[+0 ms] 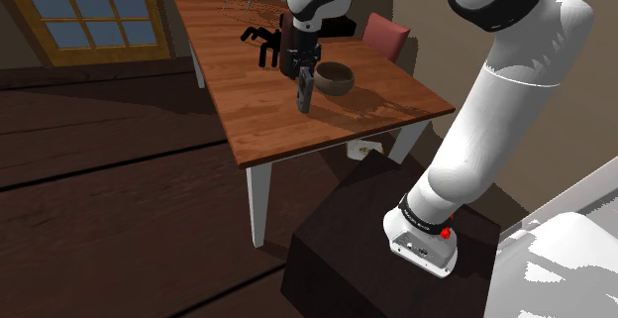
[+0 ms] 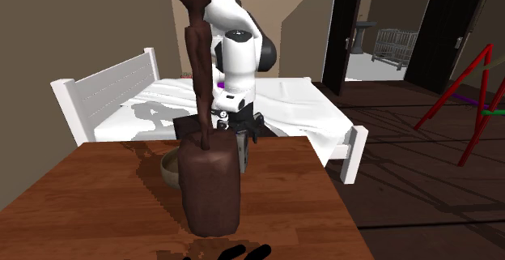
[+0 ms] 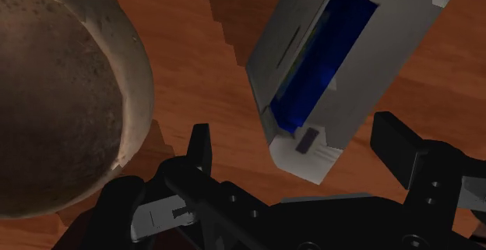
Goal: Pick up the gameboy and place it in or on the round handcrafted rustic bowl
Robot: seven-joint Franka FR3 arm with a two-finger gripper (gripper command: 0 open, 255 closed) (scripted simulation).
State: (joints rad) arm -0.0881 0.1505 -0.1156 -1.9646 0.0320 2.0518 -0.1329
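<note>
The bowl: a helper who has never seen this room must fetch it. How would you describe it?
Look at the wooden table with white legs. Beside the tall dark-brown sculpture sits the bowl: round, hollow and speckled brown, unlike the flat grey gameboy with a blue screen nearby.

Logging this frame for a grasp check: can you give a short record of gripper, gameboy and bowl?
gripper: open, fingers apart
gameboy: grey with blue, tilted, between the fingers, gap showing at both fingers
bowl: brown, speckled, beside the gripper, gameboy not in it
table: wooden, bears the bowl
</note>
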